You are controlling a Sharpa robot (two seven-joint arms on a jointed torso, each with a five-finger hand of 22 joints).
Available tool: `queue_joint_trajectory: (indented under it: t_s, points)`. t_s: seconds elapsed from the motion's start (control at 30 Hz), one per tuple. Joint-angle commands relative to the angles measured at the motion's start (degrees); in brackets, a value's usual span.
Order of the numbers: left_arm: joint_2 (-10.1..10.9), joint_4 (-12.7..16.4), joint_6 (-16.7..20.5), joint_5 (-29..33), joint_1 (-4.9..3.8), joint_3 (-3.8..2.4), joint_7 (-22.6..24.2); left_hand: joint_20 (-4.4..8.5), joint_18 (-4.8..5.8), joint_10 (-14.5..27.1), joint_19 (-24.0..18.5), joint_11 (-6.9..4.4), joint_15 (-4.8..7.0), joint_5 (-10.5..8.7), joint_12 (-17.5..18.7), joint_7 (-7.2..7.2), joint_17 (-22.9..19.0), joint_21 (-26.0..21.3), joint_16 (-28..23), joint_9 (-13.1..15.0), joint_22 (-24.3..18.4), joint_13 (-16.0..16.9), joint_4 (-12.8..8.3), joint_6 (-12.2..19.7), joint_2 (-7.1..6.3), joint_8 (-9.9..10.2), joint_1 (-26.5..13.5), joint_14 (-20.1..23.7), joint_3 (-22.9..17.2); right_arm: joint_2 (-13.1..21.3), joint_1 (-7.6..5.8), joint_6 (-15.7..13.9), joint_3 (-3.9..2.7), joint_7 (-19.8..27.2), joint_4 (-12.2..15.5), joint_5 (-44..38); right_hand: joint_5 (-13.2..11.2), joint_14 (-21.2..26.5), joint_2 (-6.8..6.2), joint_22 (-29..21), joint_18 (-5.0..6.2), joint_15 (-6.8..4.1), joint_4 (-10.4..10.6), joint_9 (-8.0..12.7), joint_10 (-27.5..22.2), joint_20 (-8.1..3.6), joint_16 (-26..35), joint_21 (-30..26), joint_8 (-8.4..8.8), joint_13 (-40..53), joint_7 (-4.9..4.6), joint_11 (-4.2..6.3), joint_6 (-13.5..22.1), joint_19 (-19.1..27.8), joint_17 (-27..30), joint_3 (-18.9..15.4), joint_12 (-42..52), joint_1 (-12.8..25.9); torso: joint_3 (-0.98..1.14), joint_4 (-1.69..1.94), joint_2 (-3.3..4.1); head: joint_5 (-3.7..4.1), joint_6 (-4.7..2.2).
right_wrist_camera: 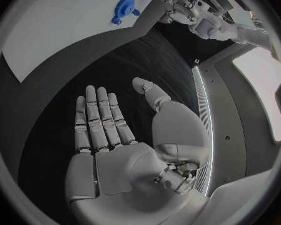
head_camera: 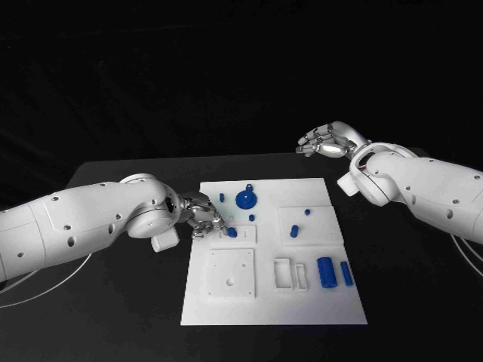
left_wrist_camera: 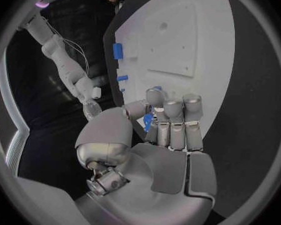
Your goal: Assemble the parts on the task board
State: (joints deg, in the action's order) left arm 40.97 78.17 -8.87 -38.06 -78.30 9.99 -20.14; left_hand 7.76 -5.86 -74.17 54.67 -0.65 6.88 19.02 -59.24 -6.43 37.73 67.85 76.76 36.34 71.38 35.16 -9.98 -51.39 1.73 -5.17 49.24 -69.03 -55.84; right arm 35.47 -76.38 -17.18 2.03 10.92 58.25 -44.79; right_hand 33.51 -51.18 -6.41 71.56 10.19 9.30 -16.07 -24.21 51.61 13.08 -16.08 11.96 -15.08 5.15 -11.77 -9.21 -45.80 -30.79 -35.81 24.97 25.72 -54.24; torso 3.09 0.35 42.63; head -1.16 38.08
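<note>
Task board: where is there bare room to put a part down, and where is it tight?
The task board is bare along its near edge, below the square plate and the two blue cylinders. The far right corner, beyond the blue gear, is also bare. It is crowded at the left edge, where the left hand sits over a blue piece.

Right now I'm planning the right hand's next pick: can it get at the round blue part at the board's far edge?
Probably yes. The right hand hovers open beyond the task board, and nothing lies between it and the round blue part. The left hand works further along the board's left edge.
</note>
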Motion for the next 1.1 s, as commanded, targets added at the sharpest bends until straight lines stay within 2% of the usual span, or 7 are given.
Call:
queue_joint_trajectory:
  t_s: [0.03, 1.1]
  points:
    - [-0.1, 0.2, 0.0, 0.8, 0.01, 0.0, 0.8, 4.22, -1.03, -0.1, 0.4, 0.28, -0.22, -0.24, -0.3, 0.1, 0.1, 0.2, 0.1, -0.1, 0.0, 0.1, 0.3, -0.4, -0.09, -0.3, 0.2, 0.1, -0.1, -0.1, 0.03, 0.4, -0.02, 0.2, 0.0, 0.2, 0.3, 0.3, 0.14, 0.1, 0.87, -0.03, 0.3, 0.1, -0.2, 0.2, 0.3, -0.3, -0.22, -0.1, -0.4, -0.37, 0.4, 0.3, 0.0, 0.0, 0.4, 0.4, -0.01, -0.01, 0.01, -0.02, 0.02]
    - [0.3, 0.4, 0.9, 1.6, 0.01, -0.02, 1.4, 4.26, -1.05, -0.2, 0.4, 0.21, -0.14, -0.38, -0.4, 0.17, 0.1, 0.3, 0.2, -0.2, 0.0, 0.1, 0.3, -0.5, -0.19, -0.6, 0.2, 0.0, -0.1, 0.0, 0.07, 0.4, -0.02, 0.3, -0.1, 0.2, 0.3, 0.3, 0.18, 0.1, 0.94, -0.03, 0.3, 0.1, -0.2, 0.23, 0.3, -0.4, -0.26, -0.2, -0.39, -0.36, 0.5, 0.3, 0.0, 0.0, 0.4, 0.4, -0.01, 0.02, 0.01, 0.06, -0.05]
